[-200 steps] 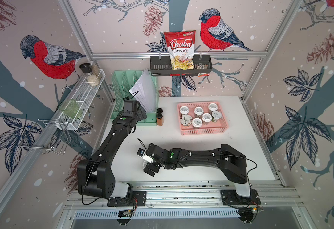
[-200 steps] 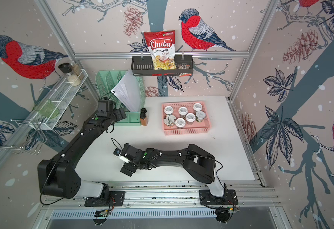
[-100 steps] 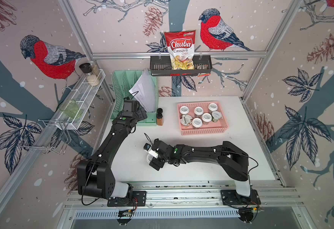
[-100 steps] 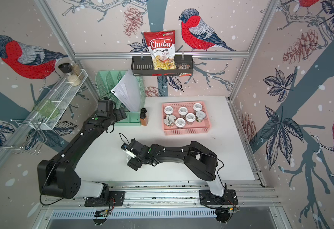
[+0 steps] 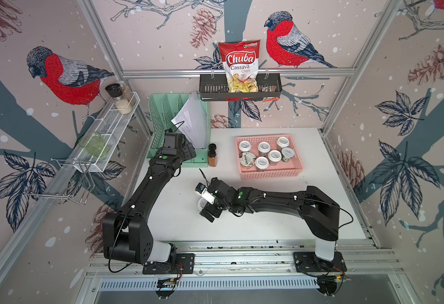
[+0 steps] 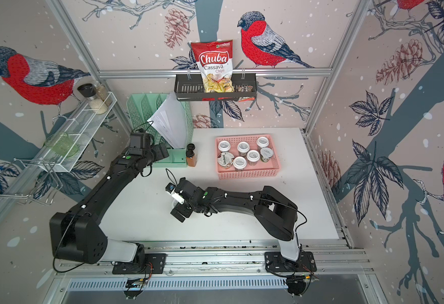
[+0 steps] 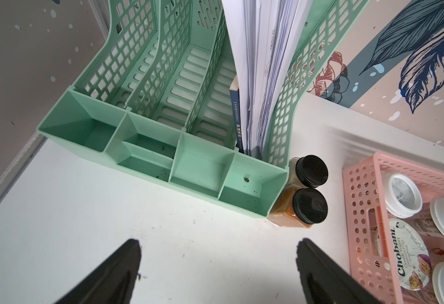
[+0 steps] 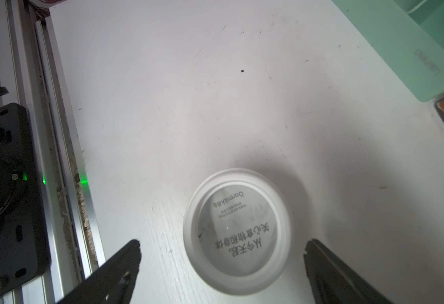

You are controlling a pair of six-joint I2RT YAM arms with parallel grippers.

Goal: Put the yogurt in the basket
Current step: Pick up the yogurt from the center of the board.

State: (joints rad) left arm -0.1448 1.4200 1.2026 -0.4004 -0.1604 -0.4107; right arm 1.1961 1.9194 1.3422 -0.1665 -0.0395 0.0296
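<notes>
Shifted: right end effector (image 8: 223, 244), now above last loose yogurt jar (image 8: 238, 231), jaws wide to straddle it; basket (image 5: 268, 173) at 2 o'clock holds seven; left end effector (image 7: 218, 241) open.

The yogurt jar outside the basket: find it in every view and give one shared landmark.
Top views: yogurt jar on the table, mostly hidden under the right gripper.
Left wrist: not in view.
Right wrist: white lid between the open gripper's tips.
Shared landmark: green paper organizer, in all four.
</notes>
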